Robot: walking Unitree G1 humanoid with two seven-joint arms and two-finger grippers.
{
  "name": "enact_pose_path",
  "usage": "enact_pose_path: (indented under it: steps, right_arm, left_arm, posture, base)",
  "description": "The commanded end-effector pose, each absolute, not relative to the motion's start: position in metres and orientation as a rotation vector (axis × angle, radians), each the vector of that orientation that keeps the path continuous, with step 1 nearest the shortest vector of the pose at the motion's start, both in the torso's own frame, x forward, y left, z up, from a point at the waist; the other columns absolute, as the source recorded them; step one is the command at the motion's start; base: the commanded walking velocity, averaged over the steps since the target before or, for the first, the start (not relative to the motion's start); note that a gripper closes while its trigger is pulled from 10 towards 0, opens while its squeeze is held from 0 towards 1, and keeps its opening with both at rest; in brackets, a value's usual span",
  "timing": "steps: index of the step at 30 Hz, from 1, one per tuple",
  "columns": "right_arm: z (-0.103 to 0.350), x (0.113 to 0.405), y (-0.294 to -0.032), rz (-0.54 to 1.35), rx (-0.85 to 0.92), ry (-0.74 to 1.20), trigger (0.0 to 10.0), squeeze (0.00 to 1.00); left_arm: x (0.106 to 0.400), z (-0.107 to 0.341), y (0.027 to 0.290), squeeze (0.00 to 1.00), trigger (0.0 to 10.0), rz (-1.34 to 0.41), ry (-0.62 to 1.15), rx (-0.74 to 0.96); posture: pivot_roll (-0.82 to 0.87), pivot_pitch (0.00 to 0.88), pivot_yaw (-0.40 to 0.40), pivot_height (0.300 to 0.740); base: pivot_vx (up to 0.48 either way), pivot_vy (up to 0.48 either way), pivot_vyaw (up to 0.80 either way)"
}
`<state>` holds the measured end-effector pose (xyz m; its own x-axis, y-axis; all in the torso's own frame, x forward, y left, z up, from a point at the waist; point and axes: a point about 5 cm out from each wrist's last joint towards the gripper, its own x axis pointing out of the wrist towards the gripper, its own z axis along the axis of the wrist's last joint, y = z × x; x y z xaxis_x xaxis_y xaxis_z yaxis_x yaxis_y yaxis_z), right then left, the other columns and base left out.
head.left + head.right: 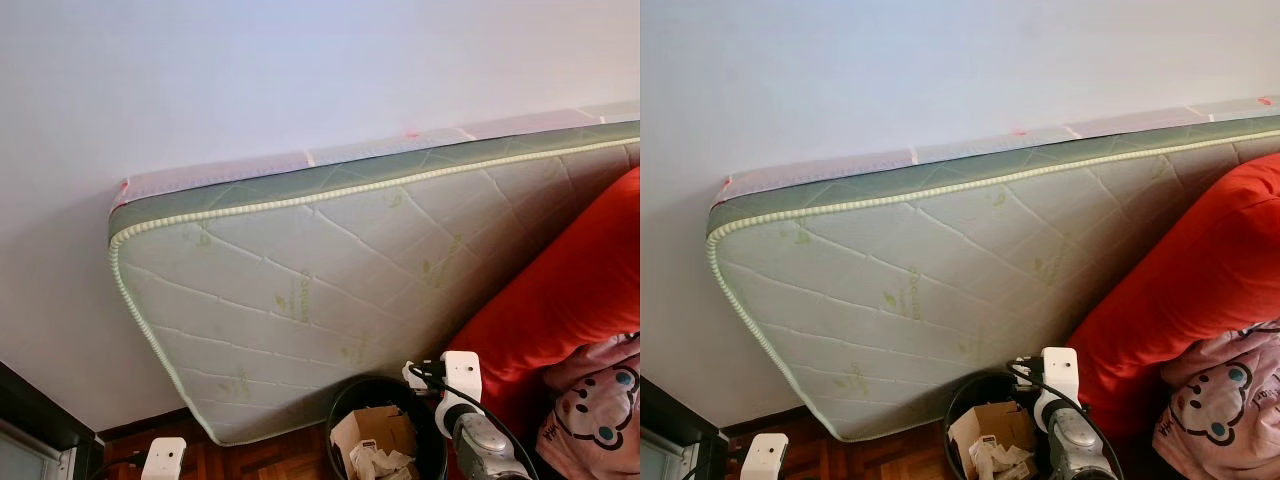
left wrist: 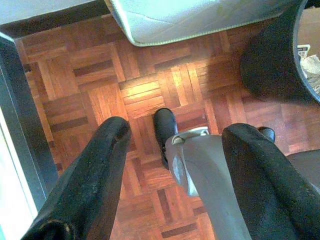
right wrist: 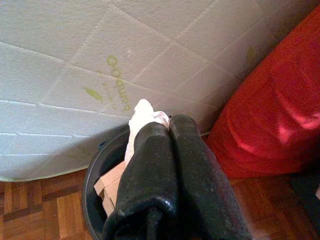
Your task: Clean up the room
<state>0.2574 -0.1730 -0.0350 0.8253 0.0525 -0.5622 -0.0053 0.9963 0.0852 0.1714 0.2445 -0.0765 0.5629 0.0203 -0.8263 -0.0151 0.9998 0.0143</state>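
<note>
Parquet floor (image 2: 100,90) carries a black bin (image 1: 385,435) beside a quilted mattress (image 1: 300,290) propped against the wall. Above the bin, the right claw (image 3: 170,125) pinches a white tissue (image 3: 142,112). The left claw (image 2: 172,150) hangs open over bare floor.

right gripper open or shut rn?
Shut: the right gripper has its fingers pressed together on a white crumpled tissue, above the black bin.

A quilted mattress (image 1: 300,270) leans on its edge against the white wall (image 1: 200,80), a red cushion (image 1: 560,290) beside it, above parquet floor (image 2: 150,100).
</note>
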Motion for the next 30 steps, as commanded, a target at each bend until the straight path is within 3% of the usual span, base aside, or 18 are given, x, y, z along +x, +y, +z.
enact_pose_path:
  steps: [1,13,30]
  right_arm:
    - [-0.0341,0.2585,-0.1729,0.033,0.078,0.594,10.0,0.00]
    - [-0.0360,0.2564,-0.1705,0.044,0.078,0.604,10.0,0.00]
    - [-0.0379,0.2534,-0.1716,0.039,0.083,0.607,10.0,0.00]
  left_arm:
    - [0.1700,-0.0773,0.2443,0.00,10.0,0.021,0.982,0.005]
    - [0.1701,-0.0773,0.2442,0.00,10.0,0.022,0.982,0.005]
    - [0.1704,-0.0774,0.2432,0.00,10.0,0.018,0.978,-0.001]
  posture:
    - [-0.01,0.000,-0.067,0.740]
    - [-0.01,0.000,-0.069,0.740]
    - [-0.01,0.000,-0.069,0.740]
  base:
    - [0.262,0.000,0.00]
    - [0.247,0.000,0.00]
    - [0.000,0.000,0.00]
